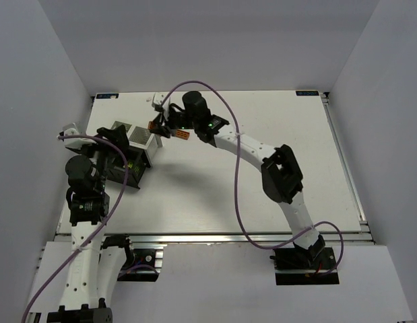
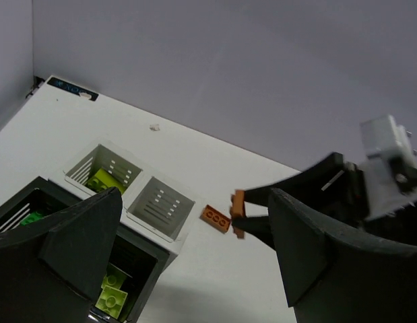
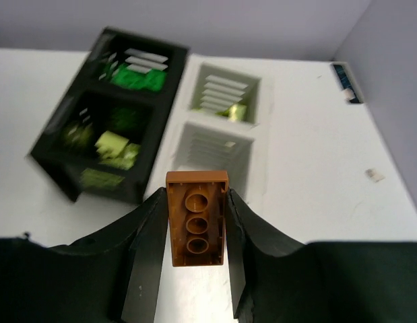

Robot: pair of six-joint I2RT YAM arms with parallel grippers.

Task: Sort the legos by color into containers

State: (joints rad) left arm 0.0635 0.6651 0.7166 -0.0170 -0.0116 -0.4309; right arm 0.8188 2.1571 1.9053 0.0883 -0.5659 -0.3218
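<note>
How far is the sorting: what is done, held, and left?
Done: dark green bricks and lime bricks sit in the black container. In hand: the right gripper grips an orange brick. Left: a second orange brick lies beside the white container.

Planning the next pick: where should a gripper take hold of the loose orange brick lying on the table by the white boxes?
Probably from straight above, jaws across its two long side faces at mid-length. The loose orange brick lies flat, long and narrow, clear of the nearest white box, so its sides are free and a sideways approach would scrape the table.
</note>
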